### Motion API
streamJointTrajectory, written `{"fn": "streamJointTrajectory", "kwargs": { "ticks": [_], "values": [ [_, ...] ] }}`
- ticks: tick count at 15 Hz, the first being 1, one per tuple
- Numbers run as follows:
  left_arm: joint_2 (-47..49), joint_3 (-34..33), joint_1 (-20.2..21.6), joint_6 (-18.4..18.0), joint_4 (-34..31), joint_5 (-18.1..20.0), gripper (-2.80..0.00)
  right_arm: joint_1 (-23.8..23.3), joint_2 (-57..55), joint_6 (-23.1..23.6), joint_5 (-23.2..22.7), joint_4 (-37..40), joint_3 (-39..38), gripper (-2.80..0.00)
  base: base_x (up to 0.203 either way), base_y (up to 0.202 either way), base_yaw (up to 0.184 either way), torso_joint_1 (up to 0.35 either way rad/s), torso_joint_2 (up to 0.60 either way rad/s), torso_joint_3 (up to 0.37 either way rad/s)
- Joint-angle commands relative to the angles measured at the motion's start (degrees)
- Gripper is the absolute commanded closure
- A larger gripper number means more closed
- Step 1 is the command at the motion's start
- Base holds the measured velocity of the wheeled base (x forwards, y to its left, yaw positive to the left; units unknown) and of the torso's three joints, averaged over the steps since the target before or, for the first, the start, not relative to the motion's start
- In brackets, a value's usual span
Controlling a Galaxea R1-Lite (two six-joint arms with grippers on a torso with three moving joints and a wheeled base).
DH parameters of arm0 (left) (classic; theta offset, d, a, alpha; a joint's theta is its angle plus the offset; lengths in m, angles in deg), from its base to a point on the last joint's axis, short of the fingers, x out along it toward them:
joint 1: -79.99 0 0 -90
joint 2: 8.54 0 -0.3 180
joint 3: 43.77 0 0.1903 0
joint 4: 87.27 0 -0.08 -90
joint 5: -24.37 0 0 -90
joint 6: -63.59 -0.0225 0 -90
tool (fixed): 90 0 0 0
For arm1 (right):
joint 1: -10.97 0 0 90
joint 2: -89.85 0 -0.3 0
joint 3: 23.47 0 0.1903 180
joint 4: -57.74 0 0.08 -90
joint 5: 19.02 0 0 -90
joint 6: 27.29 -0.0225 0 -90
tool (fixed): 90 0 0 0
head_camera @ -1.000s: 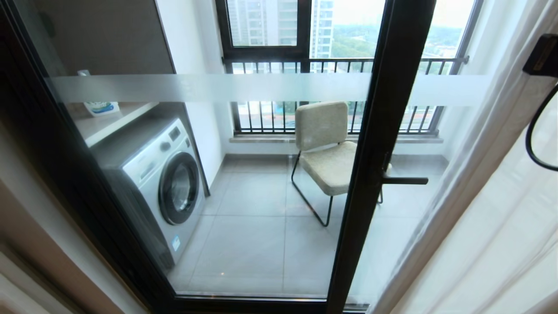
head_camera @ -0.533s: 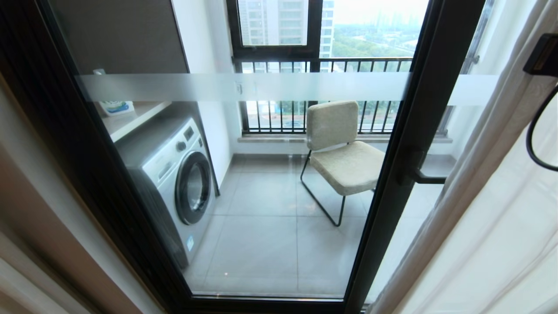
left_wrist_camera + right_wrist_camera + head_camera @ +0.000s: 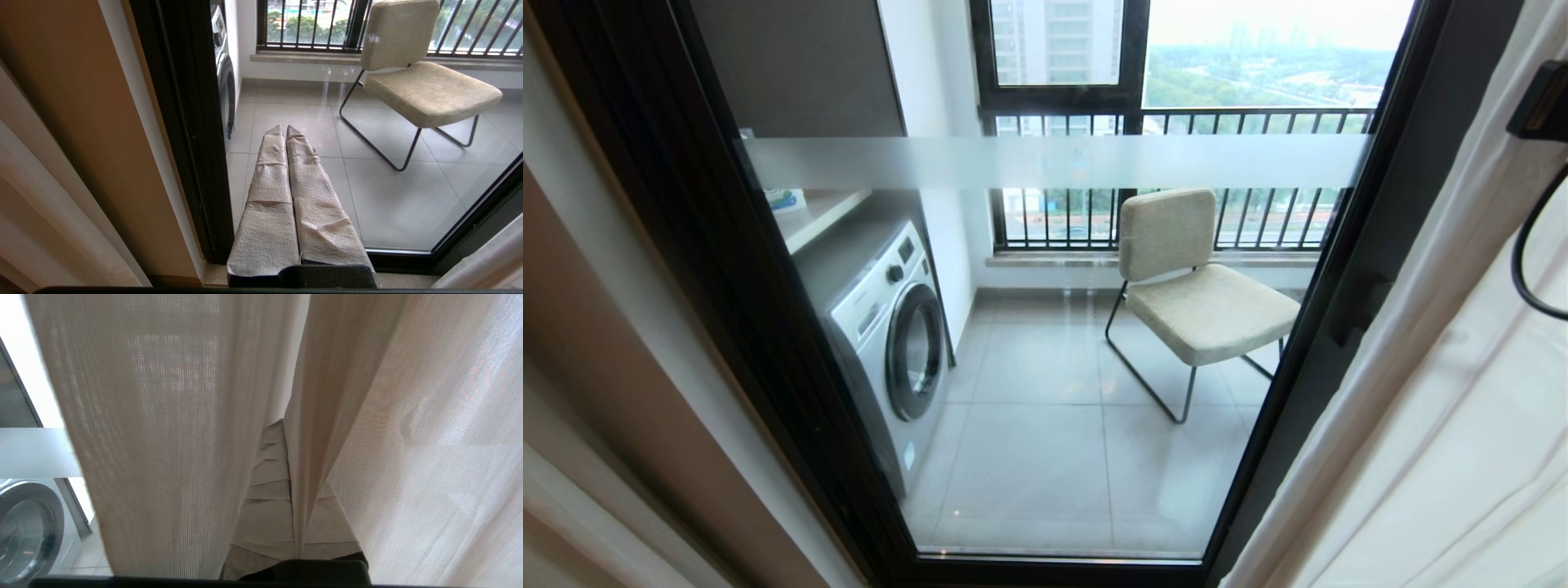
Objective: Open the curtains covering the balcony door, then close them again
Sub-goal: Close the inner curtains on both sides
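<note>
My right fingers [image 3: 286, 428] were pinched shut on a fold of the curtains [image 3: 310, 416], the beige cloth running down between the two wrapped tips. My left fingers [image 3: 284, 130] were closed on nothing and hung low in front of the glass, beside the dark left frame.

The curtains hung bunched at my right, a pale mass along that edge of the head view [image 3: 1462, 367]. The balcony door [image 3: 1388, 245] stood largely uncovered (one full pane clear, with its frosted band across it). Through it I noted a washing machine [image 3: 890, 327], a padded chair [image 3: 1201, 278] and the barred window [image 3: 1176, 122] behind.

Judged state: the opening stroke looked complete, and the closing stroke was under way.

Risks noted:
- The grip held only a thin fold. A quick pull back across the door could slip it free, leaving the cloth where it hung.
- I could not tell how many layers were caught. One layer might travel alone and leave the door half covered.
- Dragging downward instead of sideways would load the rail and hooks above, which were out of sight.
- A black cable [image 3: 1523, 261] looped close by the cloth on my right arm and could snag a pleat.

Writing: a white container [image 3: 784, 198] with a blue-green label sat on the shelf above the washing machine; its print could not be read. No other lettering was legible.
</note>
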Motion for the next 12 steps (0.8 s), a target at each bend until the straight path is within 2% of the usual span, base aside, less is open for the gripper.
{"fn": "streamJointTrajectory", "kwargs": {
  "ticks": [1, 5, 12],
  "values": [
    [-0.02, 0.00, 0.00, 0.02, 0.01, 0.01, 0.00, 0.01, 0.00, 0.03, 0.04, -0.16, -0.01, 0.00, 0.000, 0.193, 0.000, 0.003, 0.00, 0.002],
    [-0.02, 0.00, 0.00, 0.02, 0.01, 0.06, 0.00, 0.01, -0.03, 0.03, 0.04, -0.07, -0.01, 0.00, 0.000, 0.155, 0.001, -0.001, 0.00, 0.001],
    [-0.02, 0.00, 0.00, 0.02, 0.01, 0.06, 0.00, 0.10, -0.30, 0.03, -0.14, -0.17, 0.43, 0.00, 0.000, 0.000, 0.000, 0.000, 0.00, 0.000]
  ]
}}
